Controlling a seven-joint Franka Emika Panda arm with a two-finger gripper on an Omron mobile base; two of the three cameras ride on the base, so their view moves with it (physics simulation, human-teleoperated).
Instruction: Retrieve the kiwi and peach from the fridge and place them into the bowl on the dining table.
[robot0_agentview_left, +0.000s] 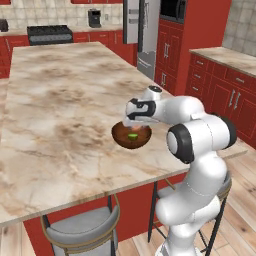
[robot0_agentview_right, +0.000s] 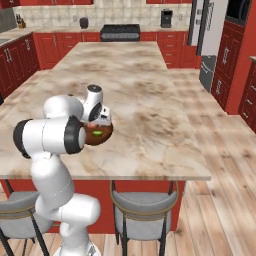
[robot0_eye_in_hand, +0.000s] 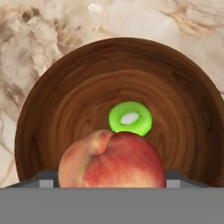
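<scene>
Marble-topped and red-based, the dining table (robot0_agentview_left: 60, 100) carries the whole work area; its veined slab is stiff, flat and smooth, so anything round set directly on it can roll. Far beyond it, at the back right of the kitchen, the silver-grey fridge (robot0_agentview_left: 142, 35) stands among red cabinets.

On the near right part of the table the wooden bowl (robot0_agentview_left: 131, 135) sits upright. It looks rigid, light and shallow, and a sideways push on its rim would probably slide it across the polished top. Its curved inner wall steers loose fruit toward the centre.

Directly above the bowl hangs the gripper (robot0_agentview_left: 134, 121), pointing down into it. In the hand view the peach (robot0_eye_in_hand: 113, 159) sits between the finger tips, over the near side of the bowl. The jaws stand wide, about the width of the fruit; whether they press on it or have let go cannot be told. The peach is judged soft-skinned, easily bruised and moderately light. The correct hold is across its widest girth, with light pressure, and it should be let go low over the bowl.

At the bowl's centre lies the kiwi (robot0_eye_in_hand: 130, 118), cut face up, just beyond the peach. It is small, light, soft and probably slippery. It needs no further handling.
</scene>
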